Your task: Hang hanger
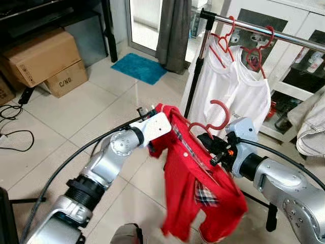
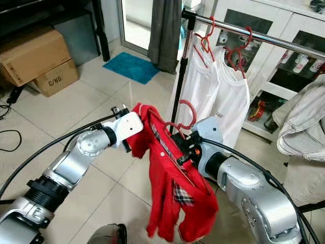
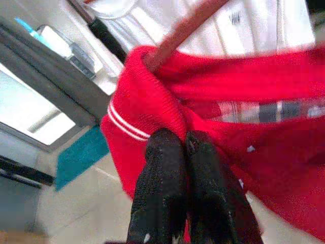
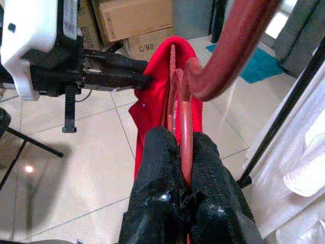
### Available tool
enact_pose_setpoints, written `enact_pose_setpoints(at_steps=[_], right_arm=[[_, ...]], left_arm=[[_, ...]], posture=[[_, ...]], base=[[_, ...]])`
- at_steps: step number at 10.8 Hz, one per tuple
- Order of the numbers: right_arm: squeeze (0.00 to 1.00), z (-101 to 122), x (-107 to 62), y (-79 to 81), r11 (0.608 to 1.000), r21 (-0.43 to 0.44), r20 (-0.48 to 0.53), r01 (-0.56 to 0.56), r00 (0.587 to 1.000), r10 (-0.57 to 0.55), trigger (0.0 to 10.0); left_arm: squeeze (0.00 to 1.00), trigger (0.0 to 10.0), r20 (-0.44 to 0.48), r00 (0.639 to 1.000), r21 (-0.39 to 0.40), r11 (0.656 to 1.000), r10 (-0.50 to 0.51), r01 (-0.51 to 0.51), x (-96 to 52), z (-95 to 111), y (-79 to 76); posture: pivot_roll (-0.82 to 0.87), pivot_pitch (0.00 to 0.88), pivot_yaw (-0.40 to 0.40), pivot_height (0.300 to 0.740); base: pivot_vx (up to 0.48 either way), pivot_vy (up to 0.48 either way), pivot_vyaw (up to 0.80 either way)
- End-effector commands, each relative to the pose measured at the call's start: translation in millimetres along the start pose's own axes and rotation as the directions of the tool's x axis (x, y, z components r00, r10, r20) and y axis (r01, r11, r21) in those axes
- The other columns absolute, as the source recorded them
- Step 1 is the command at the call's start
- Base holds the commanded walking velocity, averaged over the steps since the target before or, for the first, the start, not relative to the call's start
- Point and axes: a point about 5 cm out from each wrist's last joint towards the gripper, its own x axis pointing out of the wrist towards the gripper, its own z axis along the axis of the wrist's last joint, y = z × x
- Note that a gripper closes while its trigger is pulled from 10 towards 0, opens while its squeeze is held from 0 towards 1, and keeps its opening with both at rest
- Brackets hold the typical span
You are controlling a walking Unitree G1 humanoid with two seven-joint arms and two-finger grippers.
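Observation:
A red shirt (image 1: 193, 188) hangs on a red hanger, whose hook (image 1: 221, 109) rises above the collar, and I hold it between both arms in front of the clothes rail (image 1: 284, 34). My left gripper (image 3: 184, 140) is shut on the shirt's shoulder at the hanger's left end. My right gripper (image 4: 184, 147) is shut on the hanger's red wire just below the hook. The hook is lower than the rail and nearer to me. Two white shirts (image 1: 218, 86) hang on red hangers on the rail.
The rack's black upright pole (image 1: 195, 76) stands just behind the red shirt. Cardboard boxes (image 1: 43, 56) sit at far left, with a teal mat (image 1: 138, 67) and grey curtain (image 1: 173, 28) beyond. A white cabinet (image 1: 299, 66) and grey cloth (image 1: 312, 124) are at right. Cables (image 1: 12, 134) lie on the floor.

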Motion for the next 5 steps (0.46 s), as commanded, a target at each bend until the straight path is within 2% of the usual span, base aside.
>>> enact_pose_setpoints(at_steps=[1, 2, 3, 4, 5], right_arm=[[0.00, 4, 0.0, -2.7, 1.000, -0.029, -0.006, 0.011, 1.000, -0.011, 10.0], [0.00, 1, 0.0, -2.7, 0.999, -0.045, -0.026, 0.008, 1.000, -0.009, 10.0], [0.00, 0, 0.3, -2.0, 0.998, -0.056, -0.038, 0.003, 0.999, -0.005, 10.0], [0.00, -2, 0.8, -0.4, 0.997, -0.078, -0.057, -0.005, 0.998, 0.001, 10.0], [0.00, -4, 1.0, 0.8, 0.996, -0.092, -0.073, -0.013, 0.997, 0.007, 10.0]], left_arm=[[0.00, 0.0, 0.031, 0.998, -0.099, 0.994, 0.054, -0.051, -2.1, 2, 6.5], [0.00, 0.0, 0.132, 0.975, -0.380, 0.917, 0.179, -0.117, -1.6, 16, 19.5], [0.00, 0.0, 0.188, 0.955, -0.481, 0.869, 0.230, -0.114, -2.4, 25, 26.8], [0.00, 0.0, 0.213, 0.953, -0.447, 0.889, 0.217, -0.103, -2.1, 30, 28.8], [0.00, 0.0, 0.201, 0.967, -0.314, 0.946, 0.155, -0.086, -0.4, 29, 24.6]], posture=[[0.02, 0.074, -0.017, 0.740], [0.02, 0.076, -0.018, 0.740], [0.02, 0.077, -0.018, 0.740], [0.02, 0.076, -0.017, 0.740], [0.02, 0.075, -0.016, 0.740]], base=[[0.000, 0.000, 0.00], [0.000, 0.000, 0.00], [0.000, 0.000, 0.00], [0.000, 0.000, 0.00], [0.000, 0.000, 0.00]])
